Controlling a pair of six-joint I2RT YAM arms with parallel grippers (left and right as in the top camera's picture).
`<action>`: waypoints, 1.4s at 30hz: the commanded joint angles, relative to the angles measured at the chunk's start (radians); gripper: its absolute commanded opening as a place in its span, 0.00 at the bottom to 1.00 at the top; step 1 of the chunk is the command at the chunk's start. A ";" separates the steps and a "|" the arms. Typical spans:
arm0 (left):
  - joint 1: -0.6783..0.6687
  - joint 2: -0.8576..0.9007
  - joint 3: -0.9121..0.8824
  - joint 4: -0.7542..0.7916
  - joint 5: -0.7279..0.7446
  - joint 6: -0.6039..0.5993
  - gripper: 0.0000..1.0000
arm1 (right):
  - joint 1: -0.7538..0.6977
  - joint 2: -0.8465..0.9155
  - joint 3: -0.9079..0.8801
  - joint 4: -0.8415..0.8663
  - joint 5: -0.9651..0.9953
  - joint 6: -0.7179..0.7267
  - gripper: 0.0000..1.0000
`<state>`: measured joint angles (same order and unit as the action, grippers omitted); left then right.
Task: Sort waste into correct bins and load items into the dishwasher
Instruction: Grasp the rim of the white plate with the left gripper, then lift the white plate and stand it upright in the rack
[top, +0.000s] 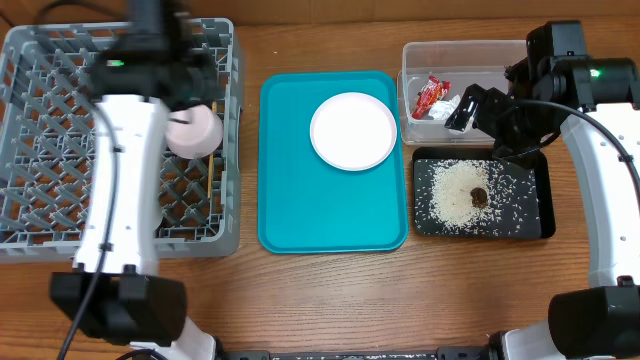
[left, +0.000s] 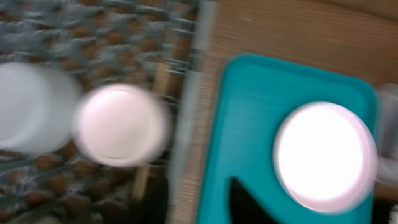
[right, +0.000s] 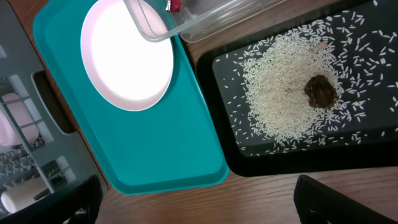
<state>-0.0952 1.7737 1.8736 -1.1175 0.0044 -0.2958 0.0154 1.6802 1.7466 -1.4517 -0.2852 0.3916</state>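
Observation:
The grey dish rack (top: 40, 120) stands at the left with a pinkish-white bowl (top: 193, 133) in it. My left arm is over the rack. The blurred left wrist view shows my left gripper (left: 196, 191) open and empty above the rack's right edge, with the bowl (left: 121, 124), a white cup (left: 25, 106) and a chopstick (left: 160, 79) in the rack. The white plate (top: 352, 131) lies on the teal tray (top: 300, 200). The clear tub (top: 470, 55) holds the wrapper (top: 431, 93) and napkin (top: 446, 108). The black tray (top: 535, 225) holds rice (top: 455, 200) and the brown morsel (top: 479, 196). My right gripper (right: 208, 205) is wide open and empty above the table.
In the right wrist view the plate (right: 127, 53), teal tray (right: 168, 143), black tray (right: 373, 155) and the tub's corner (right: 205, 18) lie below. Bare wooden table (top: 330, 300) runs along the front. The steel-grey bowl does not show.

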 joint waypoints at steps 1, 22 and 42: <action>-0.119 0.052 -0.011 -0.005 0.023 -0.013 0.58 | 0.002 -0.035 0.021 0.002 -0.008 -0.003 1.00; -0.244 0.534 -0.013 0.099 0.172 -0.243 0.42 | 0.002 -0.035 0.021 0.002 -0.009 -0.003 1.00; -0.145 0.107 0.187 -0.136 -0.399 -0.153 0.04 | 0.002 -0.035 0.021 0.002 -0.008 -0.003 1.00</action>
<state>-0.2588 2.0239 2.0155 -1.2415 -0.1341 -0.4992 0.0154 1.6802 1.7466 -1.4517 -0.2852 0.3916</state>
